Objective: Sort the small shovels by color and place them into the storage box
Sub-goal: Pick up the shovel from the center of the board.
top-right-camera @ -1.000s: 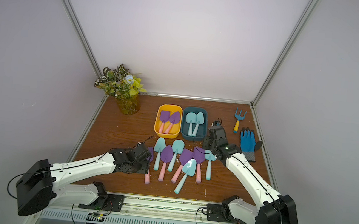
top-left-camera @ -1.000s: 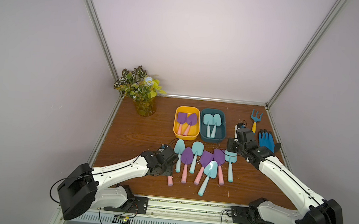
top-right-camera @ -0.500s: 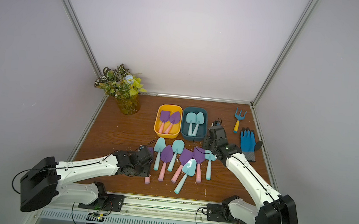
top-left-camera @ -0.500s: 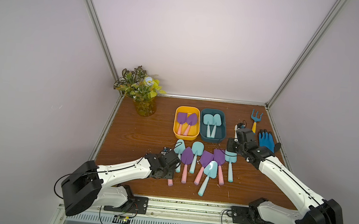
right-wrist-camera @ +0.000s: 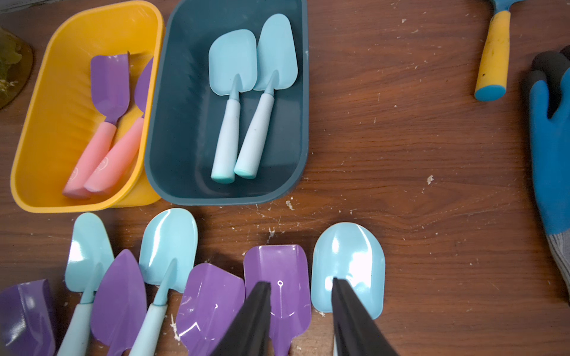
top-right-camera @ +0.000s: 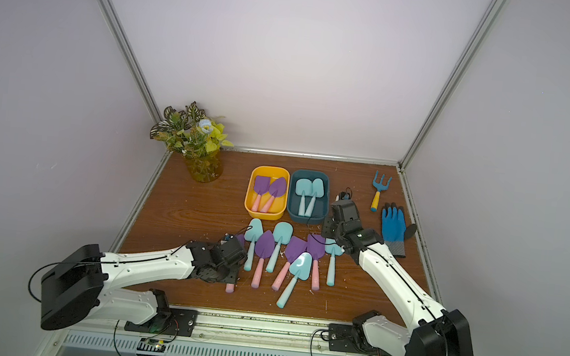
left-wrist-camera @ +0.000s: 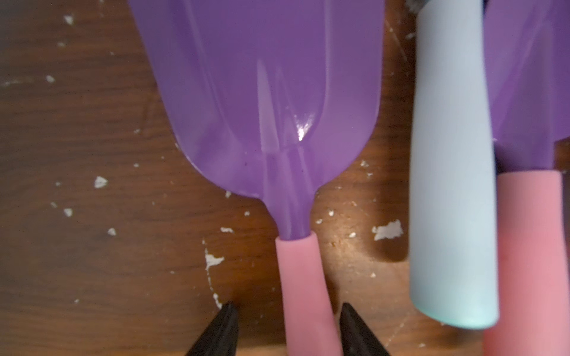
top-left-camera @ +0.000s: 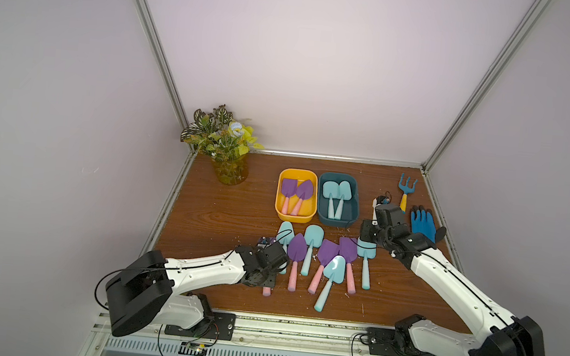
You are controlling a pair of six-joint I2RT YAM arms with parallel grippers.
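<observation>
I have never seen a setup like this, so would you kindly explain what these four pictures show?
These are two white-and-black robot arms at a brown wooden table, each ending in a two-fingered gripper. Both top views look down from two overhead cameras; the other two pictures come from cameras on the wrists. At the back, a yellow plastic box holds two purple-bladed, pink-handled toy shovels and a dark teal box holds two light-blue ones. More shovels of both colours lie in a row in front. A leafy plant, a blue yellow-handled rake and a blue work glove sit aside. The left gripper stands open astride one purple shovel's pink handle; the right gripper, also open, hovers over the row. Nothing is held.
</observation>
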